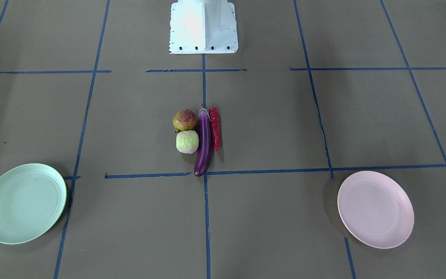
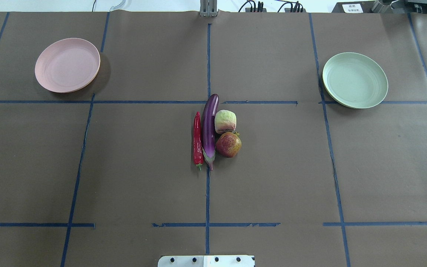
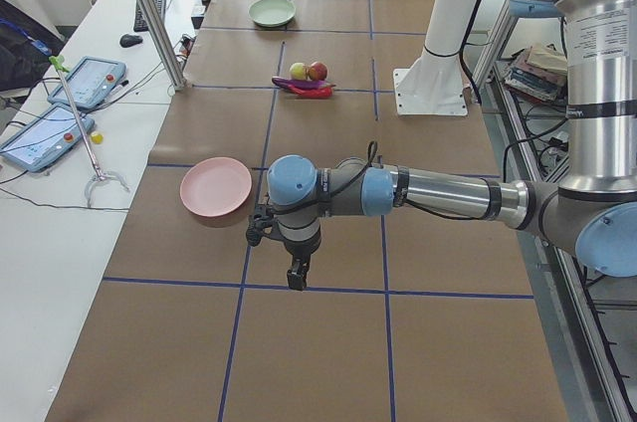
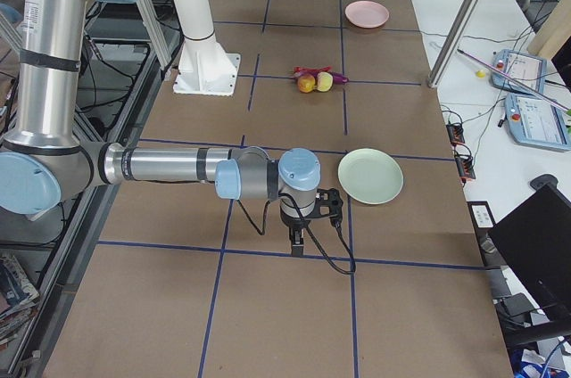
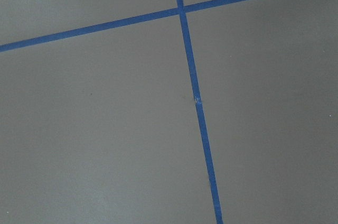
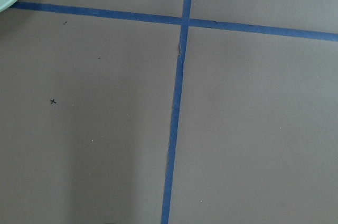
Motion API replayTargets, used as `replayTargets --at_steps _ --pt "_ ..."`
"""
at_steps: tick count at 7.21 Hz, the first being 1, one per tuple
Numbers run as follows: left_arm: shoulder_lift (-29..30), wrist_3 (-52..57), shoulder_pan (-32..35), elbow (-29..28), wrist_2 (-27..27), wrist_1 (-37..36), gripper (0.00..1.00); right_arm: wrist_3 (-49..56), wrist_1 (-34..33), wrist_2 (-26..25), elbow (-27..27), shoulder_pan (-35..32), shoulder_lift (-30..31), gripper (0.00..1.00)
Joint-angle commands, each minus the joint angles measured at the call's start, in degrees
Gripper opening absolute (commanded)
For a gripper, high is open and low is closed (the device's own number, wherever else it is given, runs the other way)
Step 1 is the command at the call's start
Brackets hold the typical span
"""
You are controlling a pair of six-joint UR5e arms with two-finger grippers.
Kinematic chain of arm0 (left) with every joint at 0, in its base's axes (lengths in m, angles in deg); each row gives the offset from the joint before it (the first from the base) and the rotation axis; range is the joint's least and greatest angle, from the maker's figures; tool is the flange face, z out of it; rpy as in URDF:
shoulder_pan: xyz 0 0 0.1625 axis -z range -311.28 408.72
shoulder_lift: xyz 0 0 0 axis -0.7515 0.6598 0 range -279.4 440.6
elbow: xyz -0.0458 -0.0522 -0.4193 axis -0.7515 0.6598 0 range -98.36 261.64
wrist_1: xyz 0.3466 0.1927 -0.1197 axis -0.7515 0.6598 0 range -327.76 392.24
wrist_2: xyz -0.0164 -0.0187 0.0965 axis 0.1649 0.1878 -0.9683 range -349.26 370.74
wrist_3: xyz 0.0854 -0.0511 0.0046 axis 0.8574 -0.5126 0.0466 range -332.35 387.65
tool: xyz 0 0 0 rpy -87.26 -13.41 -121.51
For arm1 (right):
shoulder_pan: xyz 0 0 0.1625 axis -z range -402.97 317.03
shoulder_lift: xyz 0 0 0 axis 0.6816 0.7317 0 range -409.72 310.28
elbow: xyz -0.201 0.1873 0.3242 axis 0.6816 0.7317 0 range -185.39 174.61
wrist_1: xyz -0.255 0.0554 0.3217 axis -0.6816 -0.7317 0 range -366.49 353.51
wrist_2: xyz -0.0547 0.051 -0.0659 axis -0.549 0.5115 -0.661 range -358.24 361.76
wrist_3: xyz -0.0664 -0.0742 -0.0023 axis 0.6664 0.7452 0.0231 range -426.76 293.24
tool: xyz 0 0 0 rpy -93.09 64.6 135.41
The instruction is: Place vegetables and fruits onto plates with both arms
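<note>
The purple eggplant (image 1: 203,143) (image 2: 209,128) lies at the table's middle. The red chili pepper (image 1: 215,128) (image 2: 197,139) lies along one side of it. The pale green-white fruit (image 1: 187,142) (image 2: 225,121) and the mottled red fruit (image 1: 184,120) (image 2: 228,144) sit on its other side. The mint green plate (image 1: 23,203) (image 2: 355,79) and the pink plate (image 1: 375,209) (image 2: 67,65) are both empty. My left gripper (image 3: 297,278) hangs over bare table beside the pink plate (image 3: 216,186). My right gripper (image 4: 298,244) hangs near the green plate (image 4: 370,176). I cannot tell whether either is open or shut.
The white base block (image 1: 203,27) (image 2: 206,261) stands at the robot's side of the table. Blue tape lines (image 5: 193,92) cross the brown table. A side bench with tablets (image 3: 60,133) and a metal post (image 3: 149,14) border the far edge.
</note>
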Motion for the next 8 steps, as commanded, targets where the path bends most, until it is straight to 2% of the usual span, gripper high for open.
replayTargets --at_steps 1,2,4,6,8 --pt "0.0 0.08 0.0 -0.07 -0.18 0.21 1.0 0.07 0.1 0.42 -0.1 0.85 -0.49 1.0" --pt "0.0 0.0 -0.17 -0.16 -0.18 0.12 1.0 0.16 1.93 0.42 -0.54 2.16 -0.84 1.0" --pt "0.0 0.0 -0.18 -0.25 -0.01 0.21 1.0 -5.77 11.4 0.33 -0.46 7.6 -3.19 0.99" --pt "0.0 0.0 -0.26 -0.33 0.17 0.21 1.0 -9.06 16.43 0.16 -0.55 14.88 -11.25 0.99" --pt "0.0 -0.09 -0.35 -0.33 0.34 0.38 1.0 -21.47 15.75 -0.28 -0.11 23.48 -21.88 0.99"
